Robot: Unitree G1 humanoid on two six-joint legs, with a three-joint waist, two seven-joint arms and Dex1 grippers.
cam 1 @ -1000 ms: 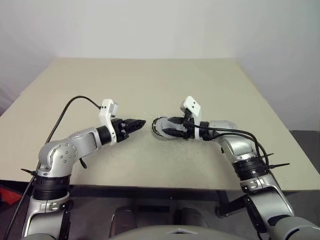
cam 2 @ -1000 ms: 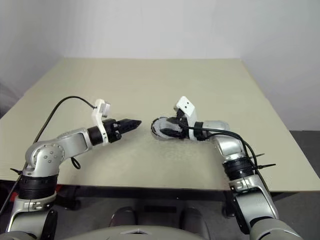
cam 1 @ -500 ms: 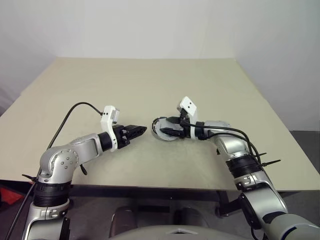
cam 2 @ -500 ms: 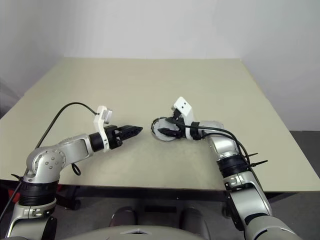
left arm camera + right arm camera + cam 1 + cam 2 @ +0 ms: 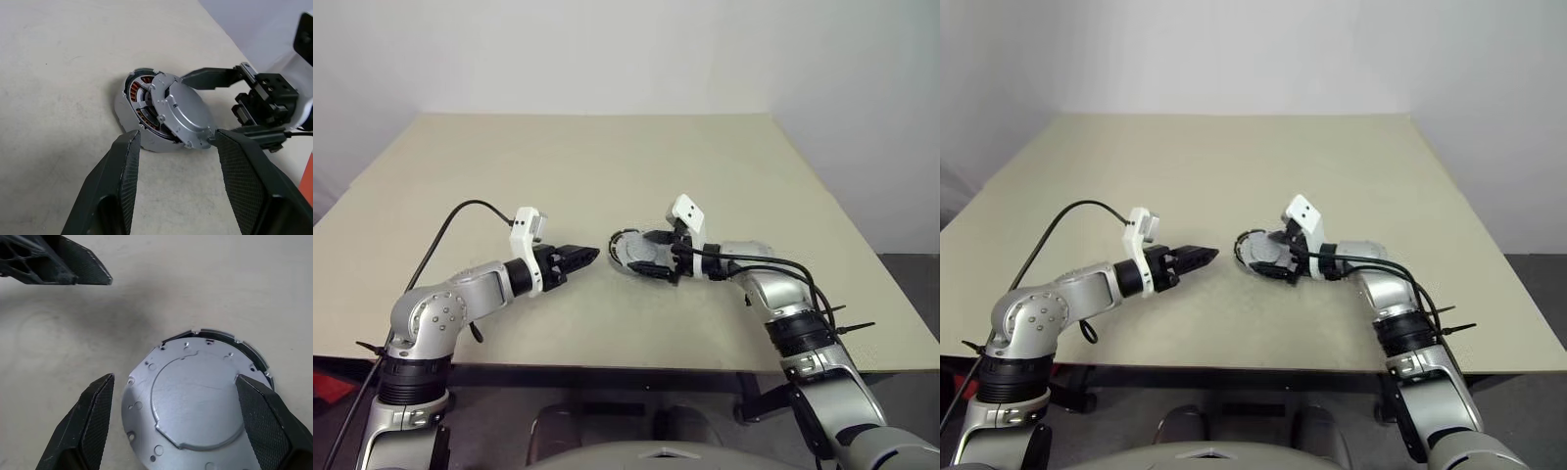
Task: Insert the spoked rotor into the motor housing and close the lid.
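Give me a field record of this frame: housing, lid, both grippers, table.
motor housing: sits on the table, copper-brown windings showing at the uncovered side
lid: lies on top of the housing, offset and tilted, not seated
right gripper: open, fingers either side of the lid, not touching it
left gripper: open, holding nothing, pointing at the housing from the other side, apart from it
rotor: hidden under the lid, cannot tell
table: beige top
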